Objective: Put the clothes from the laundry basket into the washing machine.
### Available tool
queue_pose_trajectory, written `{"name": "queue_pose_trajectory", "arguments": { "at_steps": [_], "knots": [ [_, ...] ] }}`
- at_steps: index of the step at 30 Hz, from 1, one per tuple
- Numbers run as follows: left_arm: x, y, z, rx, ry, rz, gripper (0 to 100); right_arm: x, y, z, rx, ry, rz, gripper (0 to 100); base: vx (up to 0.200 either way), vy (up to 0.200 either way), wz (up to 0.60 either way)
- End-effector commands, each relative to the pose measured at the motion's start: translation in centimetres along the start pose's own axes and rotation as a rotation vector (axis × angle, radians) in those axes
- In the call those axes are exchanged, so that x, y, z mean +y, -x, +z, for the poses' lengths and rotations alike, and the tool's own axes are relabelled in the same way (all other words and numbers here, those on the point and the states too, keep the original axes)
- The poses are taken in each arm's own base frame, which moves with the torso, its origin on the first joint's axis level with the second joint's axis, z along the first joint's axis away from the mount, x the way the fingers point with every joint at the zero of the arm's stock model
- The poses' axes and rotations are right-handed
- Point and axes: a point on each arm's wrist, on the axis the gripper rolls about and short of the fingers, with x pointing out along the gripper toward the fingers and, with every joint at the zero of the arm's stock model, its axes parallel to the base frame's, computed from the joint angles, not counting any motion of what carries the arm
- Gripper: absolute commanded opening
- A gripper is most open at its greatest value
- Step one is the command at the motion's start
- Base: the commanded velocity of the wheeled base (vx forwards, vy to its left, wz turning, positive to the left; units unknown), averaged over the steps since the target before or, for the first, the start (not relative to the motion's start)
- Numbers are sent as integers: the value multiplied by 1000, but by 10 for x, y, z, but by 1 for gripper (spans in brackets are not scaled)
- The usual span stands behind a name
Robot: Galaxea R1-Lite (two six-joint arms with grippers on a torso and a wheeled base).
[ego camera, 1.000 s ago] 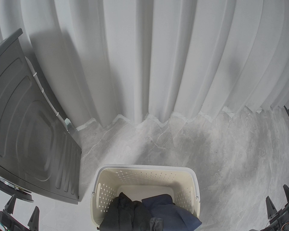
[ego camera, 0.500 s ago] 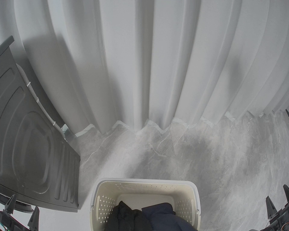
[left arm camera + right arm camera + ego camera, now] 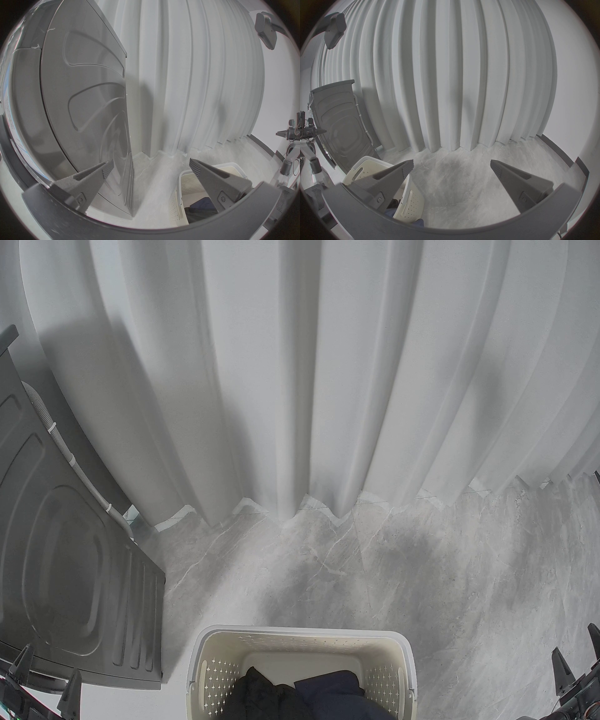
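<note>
The grey washing machine (image 3: 69, 577) stands at the robot's left, its ribbed side panel facing the basket. Just beside it on the floor sits the cream perforated laundry basket (image 3: 300, 634). The clothes (image 3: 325, 693), one black and one navy crumpled bundle, lie inside it, so I judge nothing is loaded yet. The left hand (image 3: 150, 162) and right hand (image 3: 451, 163) hang spread and empty.

No legible text, numbers or signs. Label strip (image 3: 9, 122) on washing machine (image 3: 81, 103) front: print too small to read.
</note>
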Motion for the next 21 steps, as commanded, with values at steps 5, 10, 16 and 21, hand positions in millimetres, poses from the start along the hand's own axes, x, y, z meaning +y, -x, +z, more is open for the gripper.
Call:
{"name": "queue_pose_trajectory", "arguments": {
  "at_steps": [5, 10, 16, 21],
  "knots": [
    [0, 0, -5, 1, 0, 0, 100, 0, 0, -5, 0, 2, 0, 100, 0, 0, 0],
    [0, 0, -5, 1, 0, 0, 100, 0, 0, -5, 0, 0, 0, 100, 0, 0, 0],
    [0, 0, -5, 1, -1, 0, 100, 0, 0, -5, 0, 0, 0, 100, 0, 0, 0],
    [0, 0, -5, 1, 0, 0, 100, 0, 0, -5, 0, 2, 0, 100, 0, 0, 0]
  ]
}}
